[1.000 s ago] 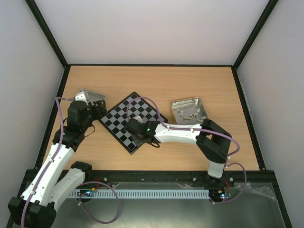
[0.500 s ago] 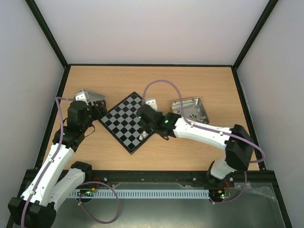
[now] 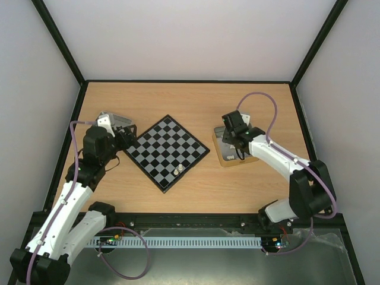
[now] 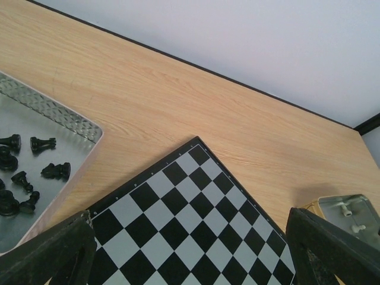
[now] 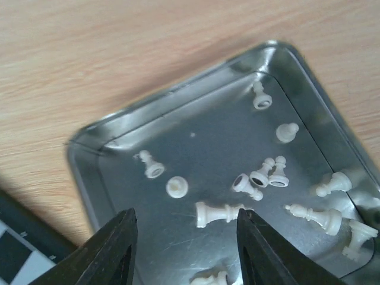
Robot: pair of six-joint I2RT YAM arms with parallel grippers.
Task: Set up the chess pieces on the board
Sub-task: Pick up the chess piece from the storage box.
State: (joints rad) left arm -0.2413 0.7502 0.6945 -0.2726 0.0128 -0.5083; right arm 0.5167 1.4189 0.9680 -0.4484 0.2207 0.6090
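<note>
The board lies turned like a diamond in the middle of the table, and it fills the lower part of the left wrist view. Small white chess pieces stand on it near the middle of its front-right edge. Several more white chess pieces lie loose in a metal tray. My right gripper hangs over that tray, open, with a fallen white piece lying below its jaws, untouched. My left gripper stands open over the board's left corner, holding nothing.
A second metal tray with several black pieces sits left of the board. The right tray shows at the far right of the left wrist view. A corner of the board is close to the white pieces' tray.
My right arm has swung from the board to the tray on the right, leaving white pieces on the board, and its jaws have opened. The left arm has barely moved.
</note>
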